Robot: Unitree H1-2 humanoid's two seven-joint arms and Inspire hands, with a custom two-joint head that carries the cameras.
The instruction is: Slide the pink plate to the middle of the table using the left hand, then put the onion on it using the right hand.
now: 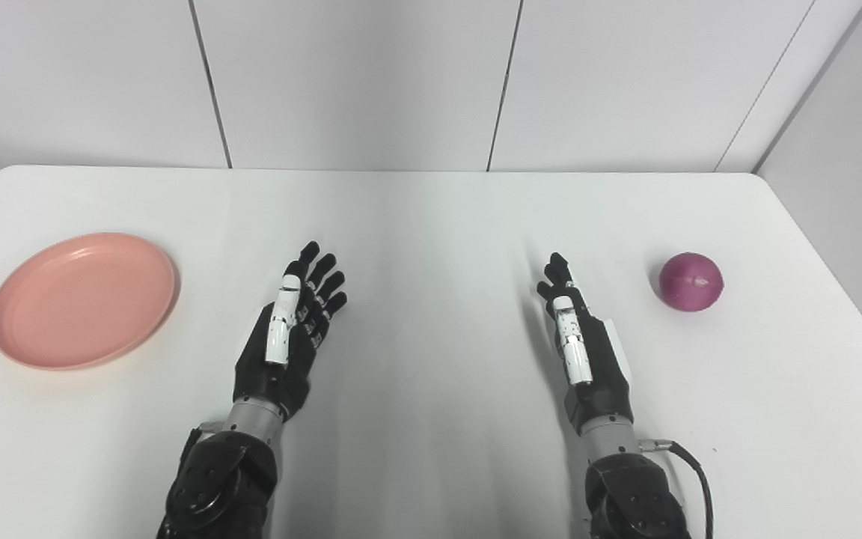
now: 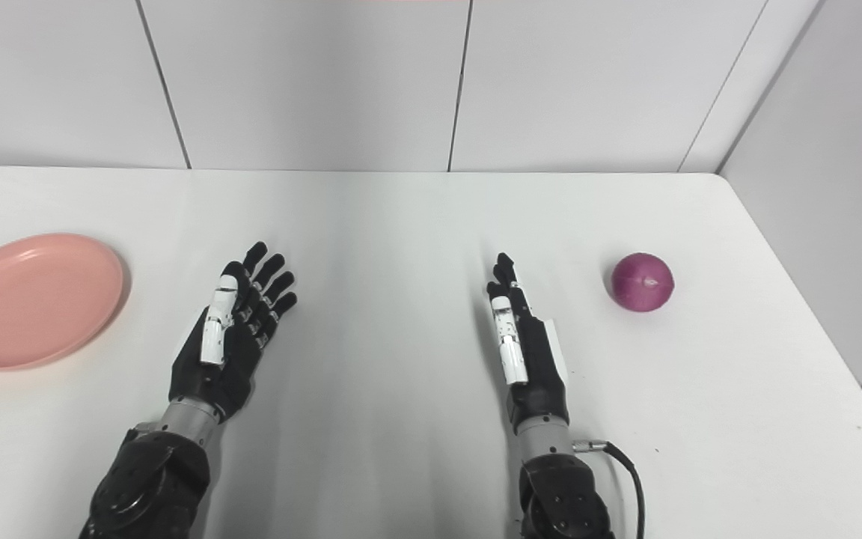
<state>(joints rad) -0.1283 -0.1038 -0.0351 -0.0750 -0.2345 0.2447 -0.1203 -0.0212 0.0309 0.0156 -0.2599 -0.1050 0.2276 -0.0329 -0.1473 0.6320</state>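
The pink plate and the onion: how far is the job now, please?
Nothing looks done yet. The pink plate lies at the table's left side, empty; the onion sits at the right. The left hand and right hand are open, holding nothing. Both steps remain: sliding the plate to the middle, then placing the onion.

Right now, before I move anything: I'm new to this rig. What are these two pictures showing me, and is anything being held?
Both pictures come from two cameras side by side on the robot's head, looking down at one white table. The black shapes rising from the bottom are its arms. The left hand and right hand are open, fingers extended, holding nothing. An empty pink plate lies far left; a purple onion sits far right. Neither is being touched, and the plate isn't yet at the middle.
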